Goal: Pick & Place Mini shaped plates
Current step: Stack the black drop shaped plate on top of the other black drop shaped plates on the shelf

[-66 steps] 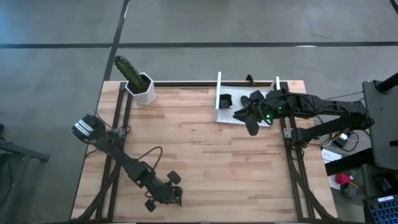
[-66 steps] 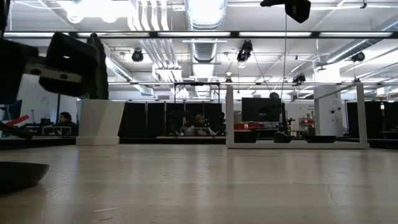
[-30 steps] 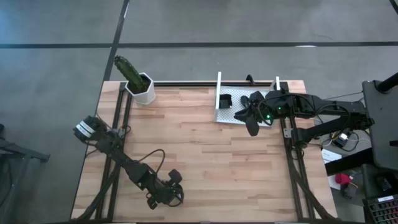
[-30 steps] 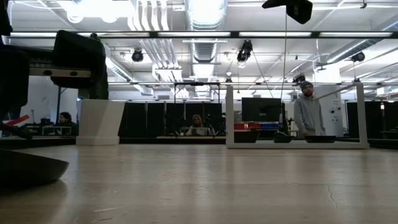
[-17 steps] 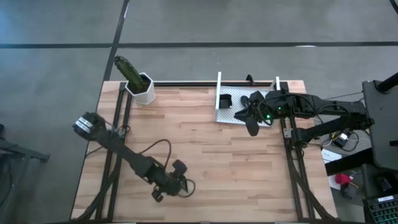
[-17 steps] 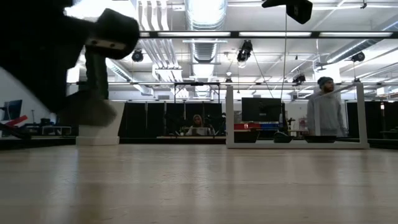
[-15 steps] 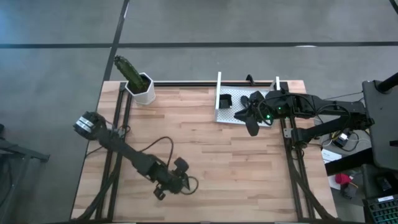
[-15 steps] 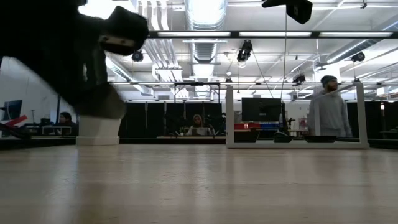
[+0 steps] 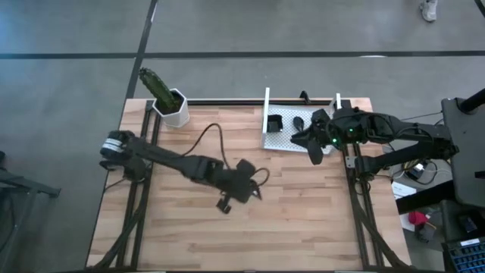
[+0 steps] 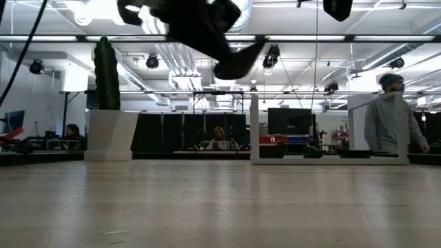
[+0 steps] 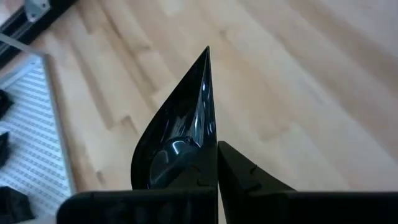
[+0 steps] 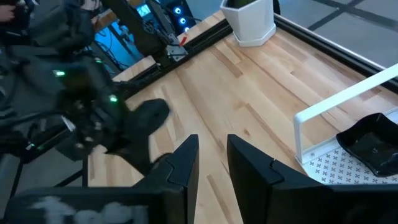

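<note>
the wooden table (image 9: 250, 235) fills the middle of the high view, with the white tray (image 9: 279, 140) at its upper right. the left gripper (image 9: 241, 184), near frame centre, is clenched on a glossy teardrop plate (image 11: 180, 134) carried on edge above the boards. best to keep it level on the way to the tray and lower into bare mesh, clear of the dishes (image 9: 274, 122) already there. the right gripper (image 9: 311, 144) hangs over the tray's right part, fingers parted, nothing between them.
</note>
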You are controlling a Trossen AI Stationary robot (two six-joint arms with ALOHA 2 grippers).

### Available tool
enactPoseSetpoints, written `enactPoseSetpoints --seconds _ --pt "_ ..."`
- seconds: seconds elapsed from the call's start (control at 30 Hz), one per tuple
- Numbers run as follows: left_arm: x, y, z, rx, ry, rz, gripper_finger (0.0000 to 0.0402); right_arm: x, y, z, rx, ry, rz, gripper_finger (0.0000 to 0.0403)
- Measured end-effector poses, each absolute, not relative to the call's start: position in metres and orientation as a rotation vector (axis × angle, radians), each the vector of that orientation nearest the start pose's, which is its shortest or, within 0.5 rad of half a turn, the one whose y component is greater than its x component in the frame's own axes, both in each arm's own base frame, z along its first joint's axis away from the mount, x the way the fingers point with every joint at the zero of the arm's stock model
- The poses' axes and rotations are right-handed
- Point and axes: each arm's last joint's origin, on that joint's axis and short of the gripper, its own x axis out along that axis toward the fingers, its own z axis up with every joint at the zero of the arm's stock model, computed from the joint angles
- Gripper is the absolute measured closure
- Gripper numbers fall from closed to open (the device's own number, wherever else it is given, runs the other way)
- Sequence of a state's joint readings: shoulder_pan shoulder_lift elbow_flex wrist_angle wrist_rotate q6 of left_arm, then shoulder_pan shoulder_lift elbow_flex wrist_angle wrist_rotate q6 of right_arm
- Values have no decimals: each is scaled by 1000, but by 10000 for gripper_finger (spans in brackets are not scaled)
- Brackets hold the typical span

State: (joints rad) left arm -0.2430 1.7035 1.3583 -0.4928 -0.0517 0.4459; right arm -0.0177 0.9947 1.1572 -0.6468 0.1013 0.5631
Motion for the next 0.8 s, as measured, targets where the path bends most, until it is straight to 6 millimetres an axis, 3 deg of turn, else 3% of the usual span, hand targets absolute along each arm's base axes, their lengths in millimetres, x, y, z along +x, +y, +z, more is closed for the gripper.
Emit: enactPoseSetpoints --seconds 0.33,0.57,0.8 --pt "423 -44 238 494 817 -285 401 170 -6 392 493 366 -223 338" --pt "468 -42 206 512 833 -292 401 158 -6 397 493 329 -213 336" --pt "491 -41 182 528 850 -300 401 148 -6 401 494 310 -208 326"
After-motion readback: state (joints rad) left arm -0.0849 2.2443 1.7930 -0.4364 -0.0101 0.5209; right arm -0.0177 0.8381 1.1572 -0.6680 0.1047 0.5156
